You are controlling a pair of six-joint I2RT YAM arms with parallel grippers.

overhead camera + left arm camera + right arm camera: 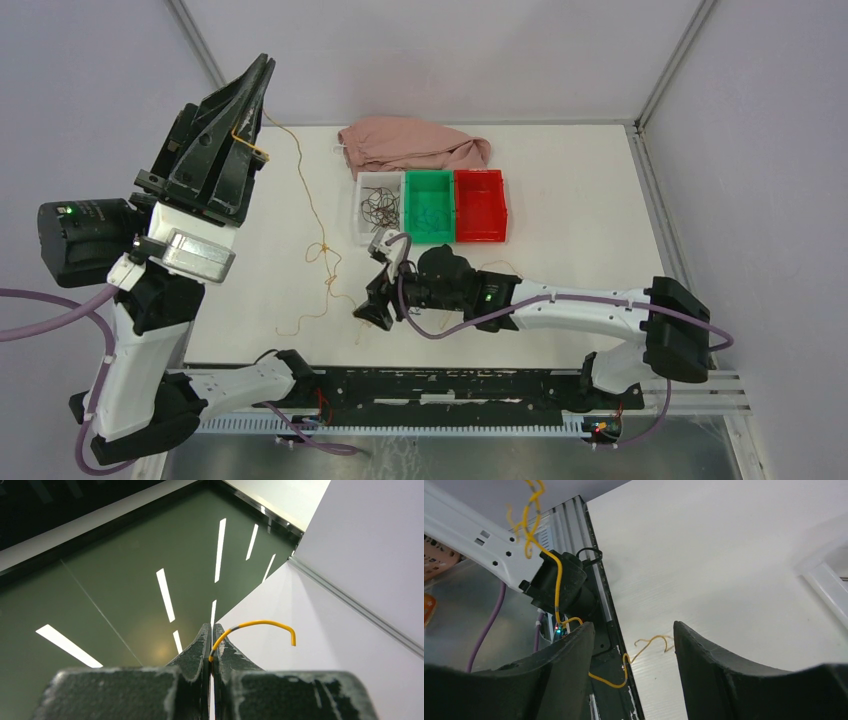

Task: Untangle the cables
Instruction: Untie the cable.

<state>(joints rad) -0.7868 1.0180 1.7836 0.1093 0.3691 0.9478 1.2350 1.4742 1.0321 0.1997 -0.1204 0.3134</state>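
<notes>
One long yellow-orange cable hangs from my left gripper, which is raised high at the left and shut on the cable's upper end. A short curved tip sticks out past the closed left gripper. The cable drops to the white table and ends in loose curls. My right gripper is low over the table beside that lower part and stands open. In the right wrist view the cable passes behind one finger and its end lies between the fingers of the right gripper, ungripped.
Three small bins stand in a row at the back: a white one holding dark curly cables, a green one with a few thin wires, and a red one. A pink cloth lies behind them. Purple hoses run along the arms.
</notes>
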